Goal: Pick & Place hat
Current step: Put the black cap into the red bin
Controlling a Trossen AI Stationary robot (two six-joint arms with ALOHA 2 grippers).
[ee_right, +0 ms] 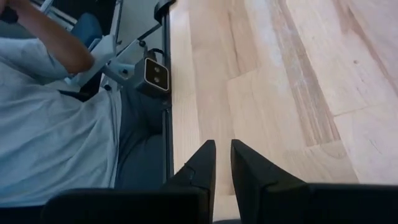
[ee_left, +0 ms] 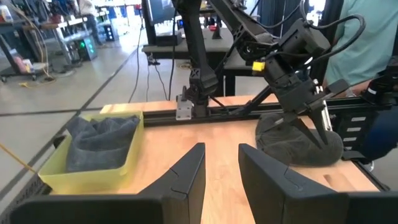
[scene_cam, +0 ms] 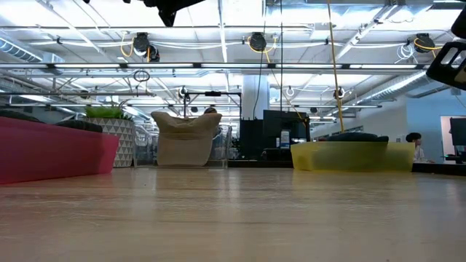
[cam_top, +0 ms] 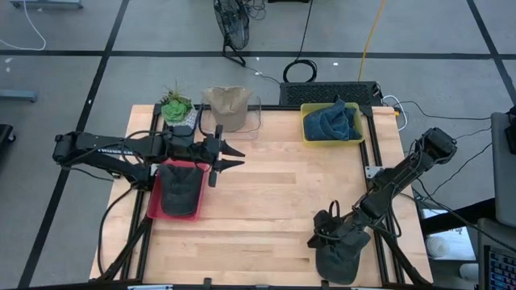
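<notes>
The dark grey hat point(cam_top: 337, 258), soft and crumpled, lies at the table's point(cam_top: 274, 201) lower right edge, beneath the right gripper point(cam_top: 326, 229). The left gripper point(cam_top: 234, 157), left of centre, stands partly open and empty above the red tray point(cam_top: 153, 211).

Red tray point(cam_top: 155, 201), yellow bin point(cam_top: 308, 129), dark grey hat point(cam_top: 339, 259).

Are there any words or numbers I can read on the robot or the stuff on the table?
No readable text anywhere.
Left arm: faint pale marks, too small to read.
Yellow tag on the right arm: too blurred to read.
Red bin, yellow bin: no labels seen.
</notes>
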